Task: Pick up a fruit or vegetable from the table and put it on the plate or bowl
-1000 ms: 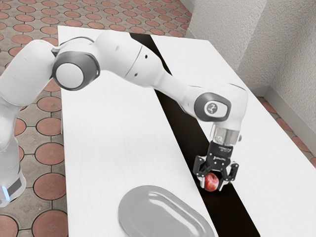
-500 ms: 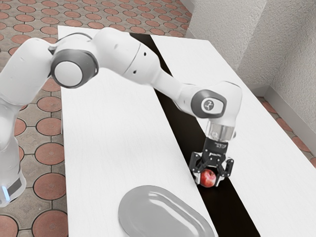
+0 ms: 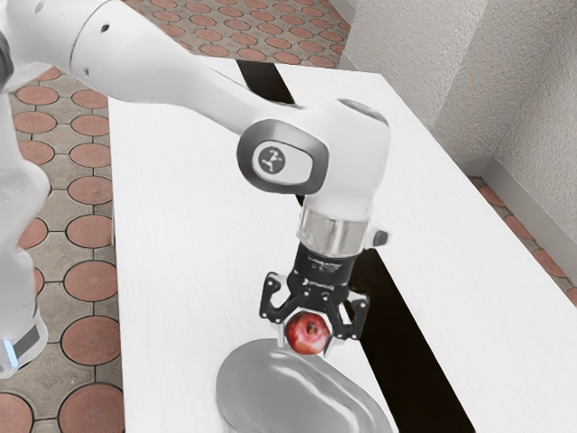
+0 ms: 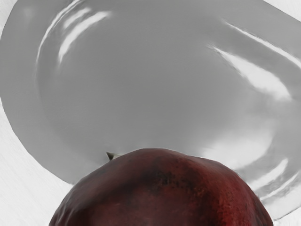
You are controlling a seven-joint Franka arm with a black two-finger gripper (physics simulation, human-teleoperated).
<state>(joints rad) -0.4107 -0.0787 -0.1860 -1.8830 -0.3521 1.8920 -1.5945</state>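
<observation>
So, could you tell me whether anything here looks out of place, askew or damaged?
Nothing stands out. The jaws grip the red apple over the grey plate, which lies flat and intact on the white table.

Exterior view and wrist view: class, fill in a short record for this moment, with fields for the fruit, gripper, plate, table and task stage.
Fruit: red apple, lifted off the table
Gripper: gripper pointing down, shut on the apple from two sides
Plate: grey oval plate, below the apple at the table's near edge
Table: white table with a black strip along it
Task stage: apple picked up, not yet set on the plate
</observation>
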